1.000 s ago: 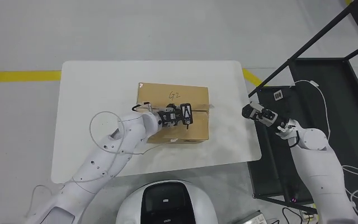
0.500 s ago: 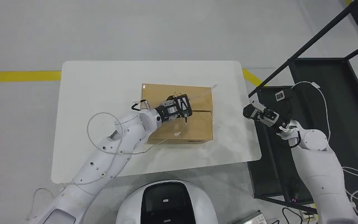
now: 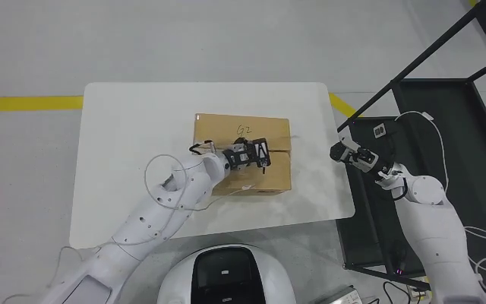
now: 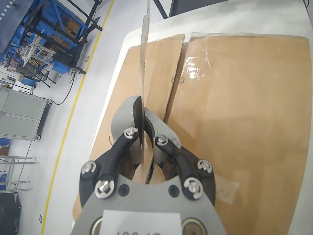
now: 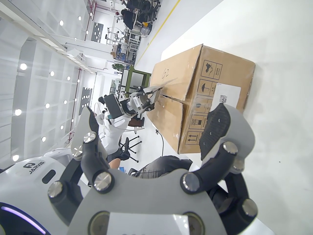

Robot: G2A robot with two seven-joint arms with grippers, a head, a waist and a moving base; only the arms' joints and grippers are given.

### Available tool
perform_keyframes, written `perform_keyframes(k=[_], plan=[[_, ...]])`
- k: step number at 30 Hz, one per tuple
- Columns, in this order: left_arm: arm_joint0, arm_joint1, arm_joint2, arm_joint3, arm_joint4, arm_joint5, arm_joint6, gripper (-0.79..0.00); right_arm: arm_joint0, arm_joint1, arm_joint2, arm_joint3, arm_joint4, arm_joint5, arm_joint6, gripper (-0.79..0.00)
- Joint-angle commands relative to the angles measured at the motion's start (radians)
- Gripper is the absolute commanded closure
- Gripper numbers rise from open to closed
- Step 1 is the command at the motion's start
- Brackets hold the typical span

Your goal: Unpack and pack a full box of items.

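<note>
A closed brown cardboard box (image 3: pixel 228 129) stands in the middle of the white table (image 3: pixel 114 152). Its top flaps meet at a centre seam (image 4: pixel 174 79) that gapes slightly. My left gripper (image 3: pixel 254 152) hovers over that seam, shut on a strip of clear tape (image 4: pixel 144 57) that stands up from the box top (image 4: pixel 232 99). The right wrist view shows the same left gripper (image 5: pixel 152 94) holding the tape strip (image 5: pixel 168 82) above the box (image 5: pixel 207 86). My right gripper (image 3: pixel 342 148) hangs open and empty just beyond the table's right edge, apart from the box.
A black metal cart (image 3: pixel 440 114) with a cable on it stands right of the table, beside my right arm. Bare table surface surrounds the box on all sides. Loose tape remains stuck to the box top (image 4: pixel 227 189) near my left gripper.
My left gripper swung toward the far flap and back to the seam with the tape in it. The box slid slightly to the right. The right arm stayed still.
</note>
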Motion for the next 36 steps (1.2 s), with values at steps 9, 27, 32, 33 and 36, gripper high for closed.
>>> perform_keyframes(k=[9,27,32,33,36], plan=[[0.001,-0.01,-0.002,0.004,-0.001,-0.027,-0.008,0.0,-0.002,-0.001,-0.004,-0.012,-0.014,0.001,-0.01,-0.785],[0.007,-0.014,-0.063,0.008,-0.169,-0.19,0.012,-0.785,-0.005,0.0,-0.002,-0.033,-0.044,0.014,-0.037,-0.785],[0.01,-0.015,-0.107,0.011,-0.314,-0.247,0.059,-0.785,-0.003,-0.001,-0.004,-0.033,-0.046,0.015,-0.036,-0.785],[0.01,-0.014,-0.118,0.013,-0.353,-0.268,0.065,-0.785,-0.003,-0.001,-0.004,-0.032,-0.045,0.015,-0.037,-0.785],[0.011,-0.011,-0.167,0.018,-0.472,-0.289,0.062,-0.785,-0.002,-0.001,-0.004,-0.032,-0.043,0.016,-0.035,-0.785]])
